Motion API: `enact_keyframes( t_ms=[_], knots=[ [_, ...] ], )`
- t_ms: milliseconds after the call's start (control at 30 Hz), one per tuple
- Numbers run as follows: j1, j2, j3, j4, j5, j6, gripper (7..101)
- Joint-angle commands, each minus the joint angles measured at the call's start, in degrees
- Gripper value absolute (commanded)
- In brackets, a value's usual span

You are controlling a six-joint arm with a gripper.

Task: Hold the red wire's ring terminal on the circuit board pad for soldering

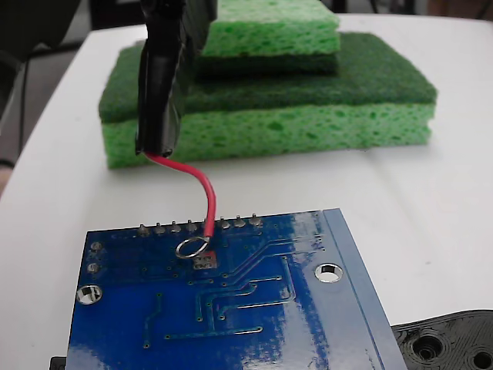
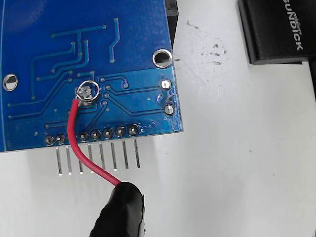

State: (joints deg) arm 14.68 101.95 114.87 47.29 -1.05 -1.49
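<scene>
The glossy blue circuit board (image 1: 231,308) lies at the front of the fixed view and fills the upper left of the wrist view (image 2: 59,49). My gripper (image 1: 176,31) comes down from the top edge, shut on the red wire (image 1: 206,193). From the fingertips the wire curves down toward the board. Its silver ring terminal (image 1: 191,247) hovers just above the board and overlaps a corner of the small silver square pad (image 1: 205,260). In the wrist view the ring terminal (image 2: 89,90) encircles most of the pad (image 2: 83,94), shifted slightly to one side.
Two stacked green sponges (image 1: 308,116) stand just behind the board on the white table (image 1: 431,200). A black plastic part with holes (image 1: 451,343) lies at the front right. Header pins (image 2: 98,158) stick out from the board's edge. A black block with white lettering (image 2: 276,29) sits nearby.
</scene>
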Motion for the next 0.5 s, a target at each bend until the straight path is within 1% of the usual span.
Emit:
enact_keyframes(
  t_ms=[33,500],
  knots=[
    [-0.18,0.26,0.0,-0.26,0.26,0.0,100.3],
    [-0.35,0.26,0.18,-0.53,0.0,0.09,100.3]
  ],
)
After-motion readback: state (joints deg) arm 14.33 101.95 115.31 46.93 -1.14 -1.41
